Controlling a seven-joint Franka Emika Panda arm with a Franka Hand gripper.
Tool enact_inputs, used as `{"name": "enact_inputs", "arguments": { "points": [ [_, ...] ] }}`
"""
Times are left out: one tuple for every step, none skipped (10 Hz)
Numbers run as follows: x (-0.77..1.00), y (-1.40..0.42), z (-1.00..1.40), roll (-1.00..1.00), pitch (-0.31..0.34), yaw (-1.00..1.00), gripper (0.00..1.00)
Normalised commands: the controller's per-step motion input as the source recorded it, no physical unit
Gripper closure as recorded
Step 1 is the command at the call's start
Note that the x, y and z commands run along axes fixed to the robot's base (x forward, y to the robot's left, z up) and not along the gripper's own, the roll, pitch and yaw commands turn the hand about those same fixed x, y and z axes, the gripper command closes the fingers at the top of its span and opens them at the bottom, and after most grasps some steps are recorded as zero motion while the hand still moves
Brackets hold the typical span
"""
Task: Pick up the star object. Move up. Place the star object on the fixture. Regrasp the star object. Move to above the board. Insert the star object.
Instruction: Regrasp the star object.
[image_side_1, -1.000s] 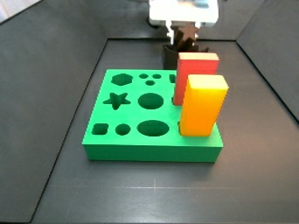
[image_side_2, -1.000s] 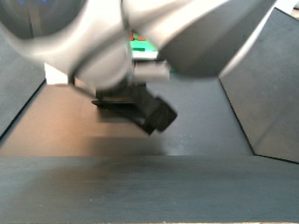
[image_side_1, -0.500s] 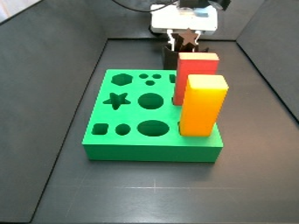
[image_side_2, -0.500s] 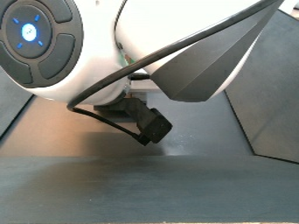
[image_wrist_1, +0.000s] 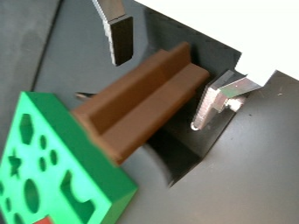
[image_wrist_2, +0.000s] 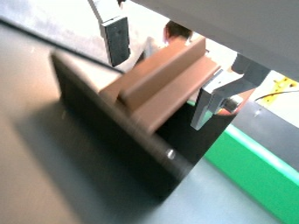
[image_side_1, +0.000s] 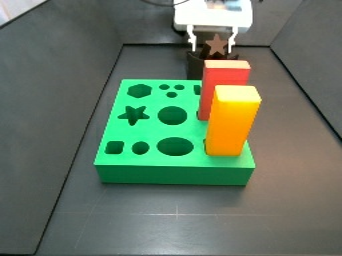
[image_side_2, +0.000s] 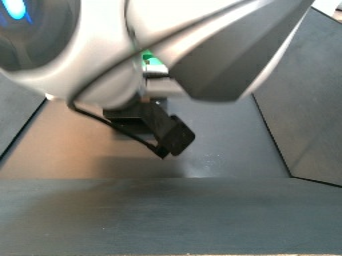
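The star object, a brown ridged peg, lies on its side across the notched top of the black fixture; both show in both wrist views. My gripper straddles the peg, one silver finger on each side. The jaws stand apart, with a gap visible between the peg and one pad, so the gripper is open. The green board with its cut-out holes lies in the middle of the floor. In a side view my gripper is at the far end, behind the red block, which partly hides the fixture.
A red block and a taller yellow-orange block stand upright in the board's right side. Dark sloping walls enclose the floor. In a side view the arm's white body fills much of the upper frame.
The gripper has shifted only slightly at the far end, staying over the fixture. The arm's body has shifted only a little in the close side view. The board and blocks have not moved.
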Motion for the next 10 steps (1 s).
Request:
{"name": "enact_inputs", "arguments": {
  "points": [
    [-0.03,0.00,1.00,0.02,-0.023,0.03,0.00],
    [-0.04,0.00,1.00,0.02,-0.022,0.03,0.00],
    [-0.04,0.00,0.88,0.02,-0.010,0.04,0.00],
    [-0.04,0.00,0.64,0.01,0.002,0.04,0.00],
    [-0.04,0.00,0.45,0.01,0.012,0.04,0.00],
    [-0.03,0.01,0.32,0.01,0.017,0.04,0.00],
    [-0.10,-1.00,0.91,1.00,0.053,0.04,0.00],
    [-0.09,-1.00,0.87,1.00,0.050,0.04,0.00],
    [-0.12,-1.00,0.84,1.00,0.042,0.04,0.00],
    [-0.13,-1.00,0.77,1.00,0.034,0.04,0.00]
  ]
}}
